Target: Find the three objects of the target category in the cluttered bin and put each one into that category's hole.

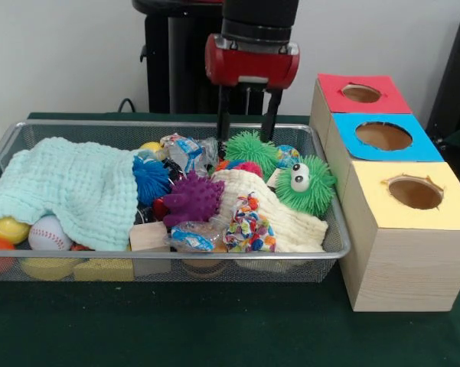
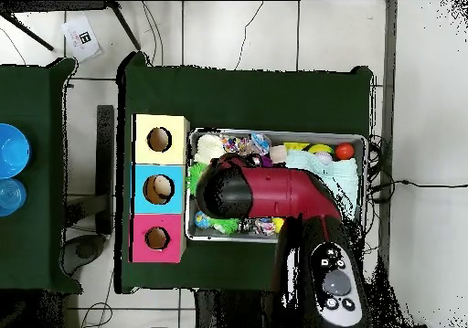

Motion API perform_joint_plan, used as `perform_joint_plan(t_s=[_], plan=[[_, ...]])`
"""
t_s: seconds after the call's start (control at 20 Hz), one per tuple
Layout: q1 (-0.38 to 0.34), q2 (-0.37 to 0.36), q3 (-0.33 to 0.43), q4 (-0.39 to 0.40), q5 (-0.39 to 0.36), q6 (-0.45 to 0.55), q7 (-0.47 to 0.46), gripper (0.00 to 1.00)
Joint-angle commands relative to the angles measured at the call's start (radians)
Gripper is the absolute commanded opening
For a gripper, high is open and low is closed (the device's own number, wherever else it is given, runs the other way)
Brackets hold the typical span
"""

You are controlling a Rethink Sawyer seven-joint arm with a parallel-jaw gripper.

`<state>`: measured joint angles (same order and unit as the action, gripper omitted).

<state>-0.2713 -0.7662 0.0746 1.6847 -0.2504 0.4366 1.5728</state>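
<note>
The wire-mesh bin point(image 1: 168, 124) is full of toys and cloths. My gripper point(image 1: 247, 139) hangs over the bin's far side, just above a green spiky ball point(image 1: 251, 150). It is open and empty. One clear packet with blue and red print point(image 1: 185, 151) lies at the far side, left of the gripper. Another packet point(image 1: 190, 235) lies at the front, beside the confetti-patterned bundle point(image 1: 249, 222). A third packet does not show clearly. In the overhead view my arm point(image 2: 265, 192) covers the middle of the bin point(image 2: 274, 132) and hides the gripper.
Three wooden boxes with round holes stand to the right of the bin: red top point(image 1: 361, 93), blue top point(image 1: 383, 136), yellow top point(image 1: 415, 191). In the bin lie a mint cloth point(image 1: 69, 187), a cream cloth point(image 1: 291, 222), a purple spiky ball point(image 1: 193, 197), a green googly-eyed toy point(image 1: 306, 183), balls and blocks.
</note>
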Motion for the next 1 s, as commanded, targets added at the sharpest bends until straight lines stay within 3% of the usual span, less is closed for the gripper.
perform_joint_plan(t_s=[0.05,0.5,1.0], plan=[[-0.039,0.144,0.094,-0.103,-0.107,-0.070,-0.044,1.00],[-0.027,0.228,0.056,-0.193,-0.157,-0.046,-0.025,1.00],[-0.035,0.238,0.070,-0.195,-0.176,-0.051,-0.011,1.00]])
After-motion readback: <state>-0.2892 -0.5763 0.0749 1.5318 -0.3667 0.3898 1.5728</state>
